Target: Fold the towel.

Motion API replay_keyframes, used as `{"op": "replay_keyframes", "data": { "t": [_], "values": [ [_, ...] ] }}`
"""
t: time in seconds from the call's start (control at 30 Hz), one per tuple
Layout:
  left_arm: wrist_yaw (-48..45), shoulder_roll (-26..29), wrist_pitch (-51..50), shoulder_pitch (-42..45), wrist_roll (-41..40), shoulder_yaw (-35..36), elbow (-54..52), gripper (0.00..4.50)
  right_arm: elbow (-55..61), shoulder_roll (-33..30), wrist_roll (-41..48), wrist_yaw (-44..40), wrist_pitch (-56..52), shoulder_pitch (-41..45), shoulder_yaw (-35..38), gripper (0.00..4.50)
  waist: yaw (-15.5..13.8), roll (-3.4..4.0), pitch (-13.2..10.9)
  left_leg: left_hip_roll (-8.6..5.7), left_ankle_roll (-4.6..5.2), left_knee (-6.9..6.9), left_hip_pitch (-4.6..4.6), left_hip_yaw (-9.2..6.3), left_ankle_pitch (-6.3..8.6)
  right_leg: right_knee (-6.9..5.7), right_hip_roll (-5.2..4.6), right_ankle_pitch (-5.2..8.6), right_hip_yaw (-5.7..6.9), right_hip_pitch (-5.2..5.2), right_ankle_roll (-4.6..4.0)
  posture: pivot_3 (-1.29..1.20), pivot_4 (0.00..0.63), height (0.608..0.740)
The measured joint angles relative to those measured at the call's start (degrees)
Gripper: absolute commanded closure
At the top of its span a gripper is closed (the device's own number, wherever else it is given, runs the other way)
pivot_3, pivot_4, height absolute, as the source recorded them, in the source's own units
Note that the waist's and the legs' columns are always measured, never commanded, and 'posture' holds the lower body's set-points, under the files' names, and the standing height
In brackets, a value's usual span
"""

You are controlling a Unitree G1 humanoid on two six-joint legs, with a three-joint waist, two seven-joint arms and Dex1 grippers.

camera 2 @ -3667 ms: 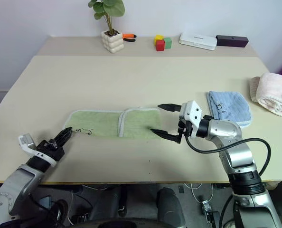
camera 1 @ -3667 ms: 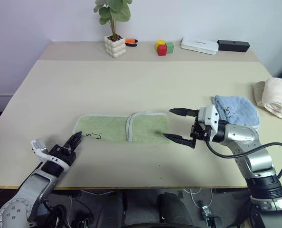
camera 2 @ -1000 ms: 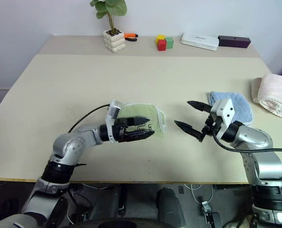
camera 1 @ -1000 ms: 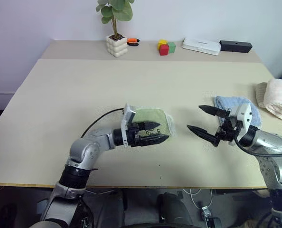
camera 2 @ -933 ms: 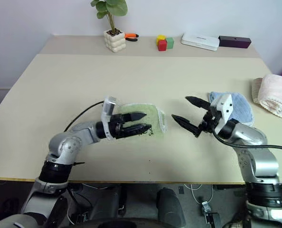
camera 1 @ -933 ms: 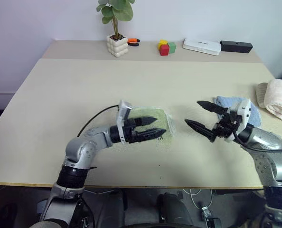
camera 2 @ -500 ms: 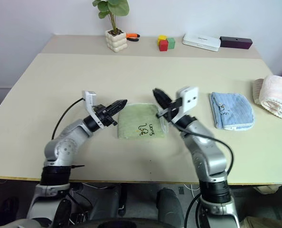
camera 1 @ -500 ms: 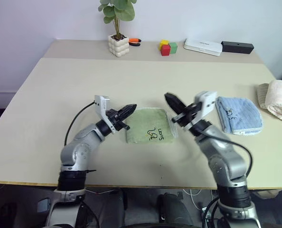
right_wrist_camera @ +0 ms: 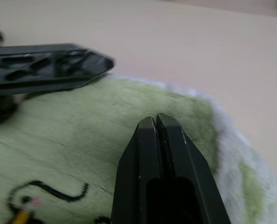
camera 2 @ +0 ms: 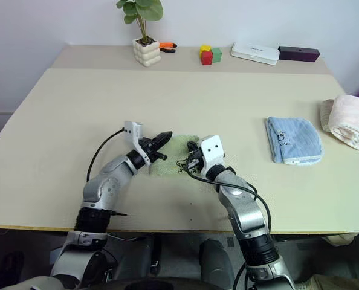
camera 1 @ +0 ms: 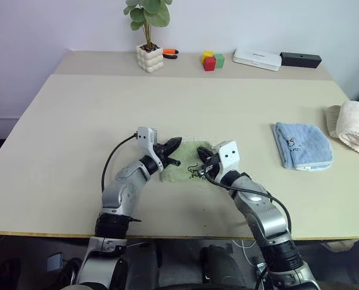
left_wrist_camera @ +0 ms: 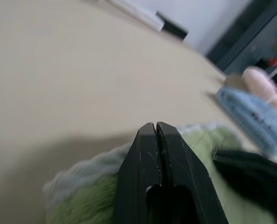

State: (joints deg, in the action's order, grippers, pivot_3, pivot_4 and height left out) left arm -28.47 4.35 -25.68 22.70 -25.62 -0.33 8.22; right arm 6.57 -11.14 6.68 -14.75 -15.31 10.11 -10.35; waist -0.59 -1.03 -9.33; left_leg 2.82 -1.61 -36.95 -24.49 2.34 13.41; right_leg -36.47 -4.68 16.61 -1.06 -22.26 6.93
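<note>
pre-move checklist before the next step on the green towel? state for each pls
1. Towel folded into a compact square on the table: ok.
2. Left gripper shut, nothing between its fingers, tip over the towel's left edge: ok.
3. Right gripper shut, empty, tip over the green cloth: ok.
4. Grippers apart from each other: ok, though the gap between them over the towel is small.
5. Tips pressing on the towel or just above it: cannot tell.
6. Blue towel and cream rolled towel well clear, off to the right: ok.
</note>
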Motion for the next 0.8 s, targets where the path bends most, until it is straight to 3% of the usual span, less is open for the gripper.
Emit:
{"op": "replay_keyframes", "data": {
  "t": [0.27,0.5,0.8],
  "values": [
    [0.1,0.1,0.7,0.2,1.4,-0.6,0.9,4.49,-2.6,0.0,-2.0,1.6,5.2,-1.1,1.9,4.46,-0.1,0.0,0.0,0.0,0.0,-0.03,0.03,-0.01,0.0,0.0,-0.01,0.0,0.0,0.08,-0.01,0.0,0.15,0.74],
    [0.3,0.3,2.1,0.6,1.4,0.3,2.3,4.49,-3.7,0.5,-1.5,3.3,4.7,-3.1,6.4,4.46,0.0,0.0,0.0,0.0,0.0,-0.03,0.03,-0.01,0.0,0.0,-0.01,0.0,0.0,0.06,0.0,0.0,0.15,0.74],
    [-1.7,1.4,1.0,0.9,-0.3,2.0,1.6,4.49,-4.0,0.4,-1.3,2.4,3.4,-2.4,7.1,4.46,0.2,0.01,0.0,0.01,0.0,-0.01,0.02,-0.02,0.0,-0.03,0.0,0.0,0.0,0.02,0.0,0.0,0.15,0.74]
  ]
}}
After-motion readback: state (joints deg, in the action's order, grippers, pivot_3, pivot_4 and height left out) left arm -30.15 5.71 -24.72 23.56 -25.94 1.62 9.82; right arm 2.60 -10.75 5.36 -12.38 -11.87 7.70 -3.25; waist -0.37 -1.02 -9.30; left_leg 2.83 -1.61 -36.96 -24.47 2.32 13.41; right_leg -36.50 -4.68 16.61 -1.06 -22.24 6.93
